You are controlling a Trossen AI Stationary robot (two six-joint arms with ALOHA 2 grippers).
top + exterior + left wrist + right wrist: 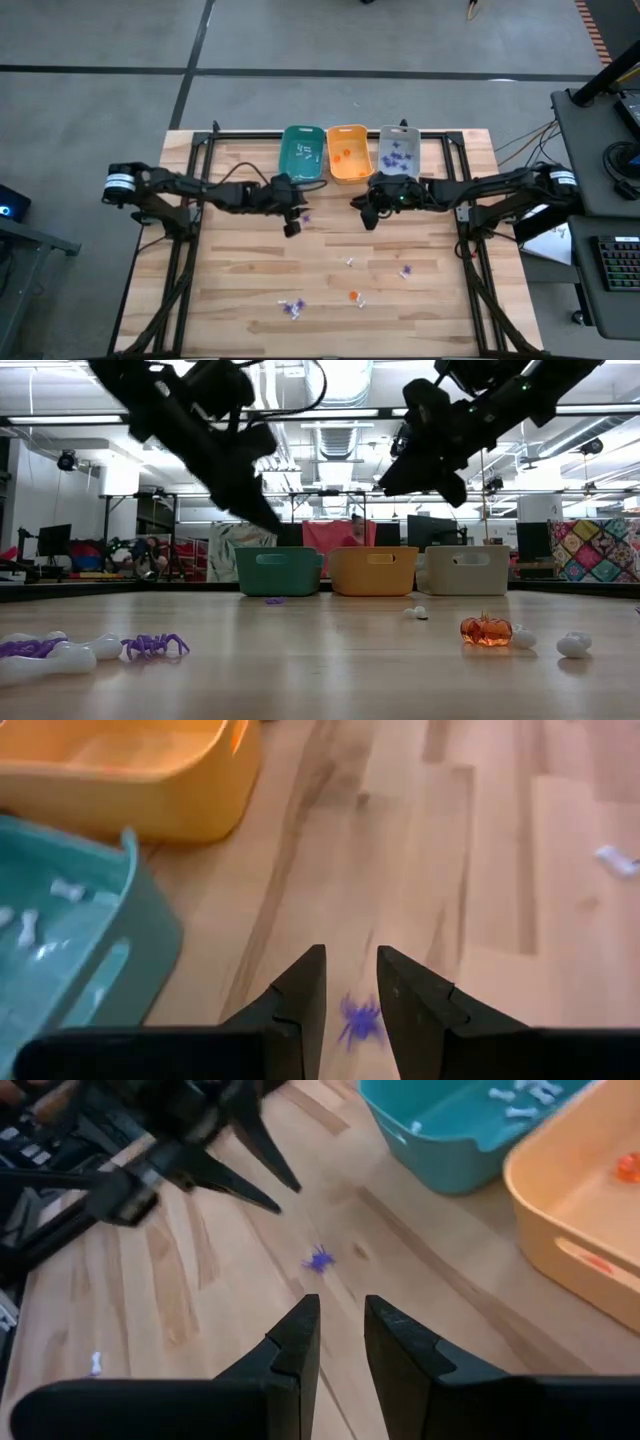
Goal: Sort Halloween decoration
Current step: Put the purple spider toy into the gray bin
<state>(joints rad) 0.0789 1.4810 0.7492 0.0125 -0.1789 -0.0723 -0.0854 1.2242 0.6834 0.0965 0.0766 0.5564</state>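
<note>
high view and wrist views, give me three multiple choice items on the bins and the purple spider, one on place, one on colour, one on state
1. Where is the purple spider nearest the bins?
A. in the grey bin
B. on the table, in front of the teal bin
C. in the orange bin

2. Colour order of the three bins, left to right in the high view?
A. teal, orange, grey
B. grey, teal, orange
C. orange, grey, teal

3. What do the left gripper fingers hold?
A. a pumpkin
B. a bone
C. nothing

Answers:
1 B: it lies on bare wood near the teal bin.
2 A: teal, then the orange bin, then the grey bin.
3 C: the gap is empty, the spider lying on the table beyond.
</note>
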